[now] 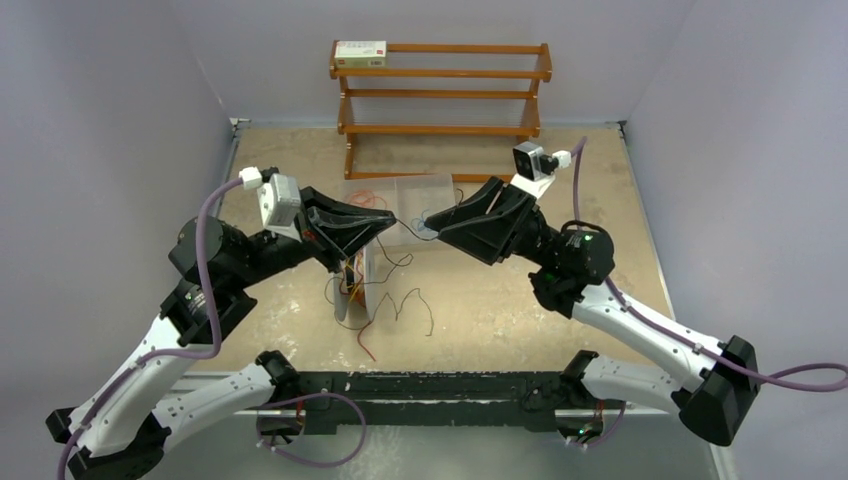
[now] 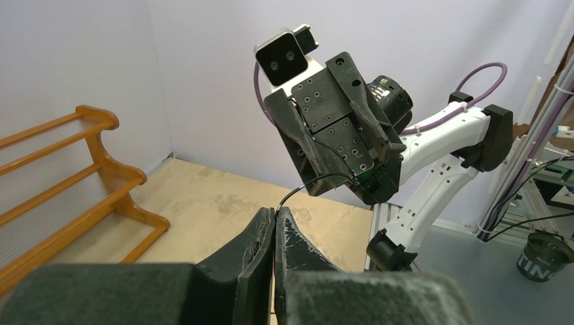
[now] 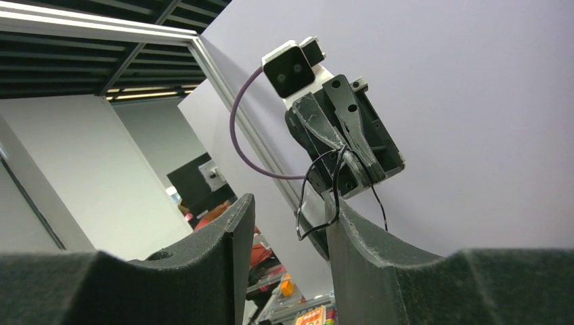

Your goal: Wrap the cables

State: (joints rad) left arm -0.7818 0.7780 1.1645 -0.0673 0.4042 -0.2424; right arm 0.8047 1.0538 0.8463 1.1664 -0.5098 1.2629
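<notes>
My left gripper (image 2: 275, 212) is shut on a thin black cable (image 2: 313, 181), which arcs out of the fingertips towards my right gripper. In the top view the two grippers face each other tip to tip above the table, left gripper (image 1: 388, 219) and right gripper (image 1: 429, 223), with the black cable (image 1: 410, 222) spanning the small gap. My right gripper (image 3: 290, 201) is open; a loop of the black cable (image 3: 317, 203) hangs against the inner face of its right finger (image 3: 352, 237). More cables, black (image 1: 398, 300) and red (image 1: 427, 316), lie loose beside a grey-white spool (image 1: 356, 292).
A wooden two-tier rack (image 1: 440, 95) stands at the back wall with a small box (image 1: 360, 52) on its top shelf. A clear plastic box (image 1: 425, 190) sits behind the grippers. Walls close in on the left, back and right.
</notes>
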